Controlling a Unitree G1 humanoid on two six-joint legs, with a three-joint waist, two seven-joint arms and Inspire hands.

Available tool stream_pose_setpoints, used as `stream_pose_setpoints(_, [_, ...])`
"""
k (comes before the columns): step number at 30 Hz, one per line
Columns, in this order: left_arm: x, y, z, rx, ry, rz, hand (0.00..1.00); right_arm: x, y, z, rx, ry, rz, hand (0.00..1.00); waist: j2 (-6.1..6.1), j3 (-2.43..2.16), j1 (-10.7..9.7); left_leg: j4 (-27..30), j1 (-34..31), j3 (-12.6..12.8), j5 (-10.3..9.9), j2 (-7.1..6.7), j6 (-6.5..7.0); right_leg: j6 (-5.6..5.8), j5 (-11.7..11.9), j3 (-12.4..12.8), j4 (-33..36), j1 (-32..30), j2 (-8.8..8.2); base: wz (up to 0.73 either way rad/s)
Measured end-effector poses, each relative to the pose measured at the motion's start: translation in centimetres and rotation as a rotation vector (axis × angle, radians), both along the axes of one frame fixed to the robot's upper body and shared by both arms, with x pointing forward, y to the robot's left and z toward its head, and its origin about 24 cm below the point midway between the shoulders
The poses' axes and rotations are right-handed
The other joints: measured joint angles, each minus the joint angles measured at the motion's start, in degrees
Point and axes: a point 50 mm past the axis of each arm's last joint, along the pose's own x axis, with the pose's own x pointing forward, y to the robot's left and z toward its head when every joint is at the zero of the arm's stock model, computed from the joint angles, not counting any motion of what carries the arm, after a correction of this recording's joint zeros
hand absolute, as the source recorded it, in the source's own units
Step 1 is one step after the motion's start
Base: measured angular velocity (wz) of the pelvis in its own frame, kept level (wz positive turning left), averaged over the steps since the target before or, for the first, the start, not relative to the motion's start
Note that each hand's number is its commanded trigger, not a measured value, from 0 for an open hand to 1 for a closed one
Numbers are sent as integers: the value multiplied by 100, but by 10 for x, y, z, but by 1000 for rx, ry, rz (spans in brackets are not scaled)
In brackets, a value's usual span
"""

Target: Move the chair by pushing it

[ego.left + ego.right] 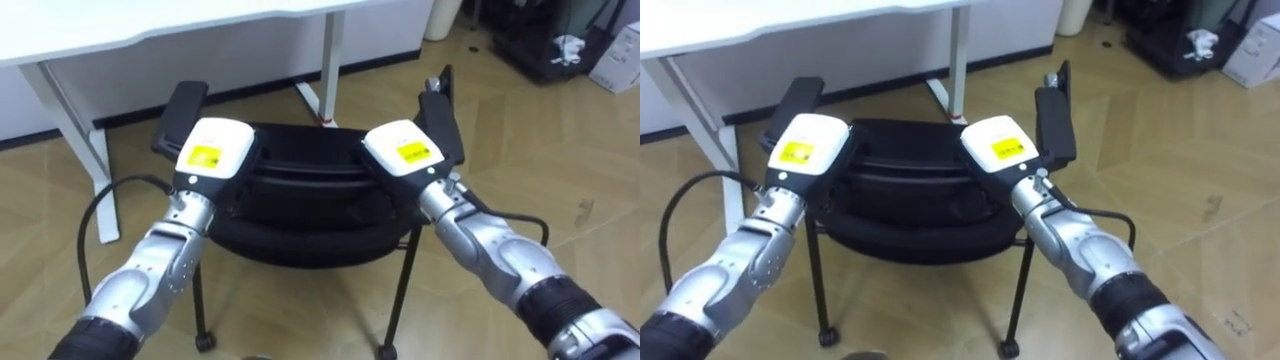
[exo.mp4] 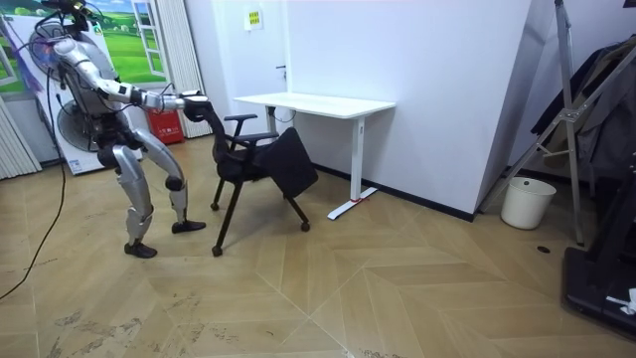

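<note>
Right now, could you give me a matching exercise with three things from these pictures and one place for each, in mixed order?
Things:
1. chair
2. desk
3. bin

Places:
A. far off at the room view's right
B. with the left hand and the right hand on its back
C. just beyond the chair, in front of the robot

Pairs: 1-B, 2-C, 3-A
</note>
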Motion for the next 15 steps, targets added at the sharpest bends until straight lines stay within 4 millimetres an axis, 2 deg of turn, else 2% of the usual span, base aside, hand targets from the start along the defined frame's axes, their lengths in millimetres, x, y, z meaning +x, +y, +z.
stream_pose_setpoints(1, [-1,0,0,1,3,0,100,0,0,0,-1,1,1,100,-12,5,47,55,34,0,-84,-8,-12,19,-35,-3,-13,64,-7,5])
stream_pose_setpoints(2, [-1,1,0,2,2,-1,100,0,1,0,-1,1,3,100,-46,-11,52,98,28,0,-158,-29,-20,47,-81,-17,-13,89,-21,12])
stream_pose_setpoints(4, [-1,2,4,7,-9,-2,100,0,1,2,2,-8,7,100,-123,-29,70,127,-30,-3,-200,-67,-14,66,-135,-45,-10,73,-47,11])
stream_pose_setpoints(6, [-1,1,6,6,-15,-6,100,0,0,5,4,-18,10,100,-190,-26,188,116,-36,31,-253,-102,-11,74,-168,-69,-21,88,-109,2])
stream_pose_setpoints(8, [-3,2,9,13,-23,-11,100,-2,0,5,17,-16,10,100,-316,-20,210,69,33,61,-358,-195,-4,125,-195,-209,-98,239,-170,20])
stream_pose_setpoints(9, [-3,2,9,13,-23,-12,100,-2,0,4,18,-14,9,100,-345,-31,224,71,50,74,-411,-214,2,139,-202,-237,-46,250,-200,18])
stream_pose_setpoints(10, [-3,2,7,13,-18,-11,100,-2,0,4,23,-12,10,100,-362,-28,289,114,70,82,-517,-235,18,223,-158,-284,363,188,-324,11])
stream_pose_setpoints(11, [-3,2,8,15,-18,-11,100,-2,1,4,23,-9,10,100,-365,-26,324,229,86,78,-644,-261,32,362,-29,-276,1010,25,-528,12])
stream_pose_setpoints(12, [-4,3,5,17,-11,-7,100,-3,1,3,25,-7,10,100,-357,-18,330,303,114,72,-727,-266,36,354,68,-247,1290,-38,-633,16])
stream_pose_setpoints(13, [-4,4,6,18,-13,-6,100,-4,3,1,27,1,12,100,-298,19,366,441,193,46,-874,-264,65,309,267,-177,1685,-123,-734,7])
stream_pose_setpoints(14, [-6,6,5,22,-11,-4,100,-5,5,-1,29,9,16,100,-271,27,460,506,282,34,-1035,-250,74,232,477,-64,1988,-183,-784,0])
stream_pose_setpoints(15, [-7,6,4,21,-12,-2,100,-5,5,-1,29,10,19,100,-230,24,495,541,320,18,-1121,-227,80,222,609,-32,2101,-205,-780,-4])
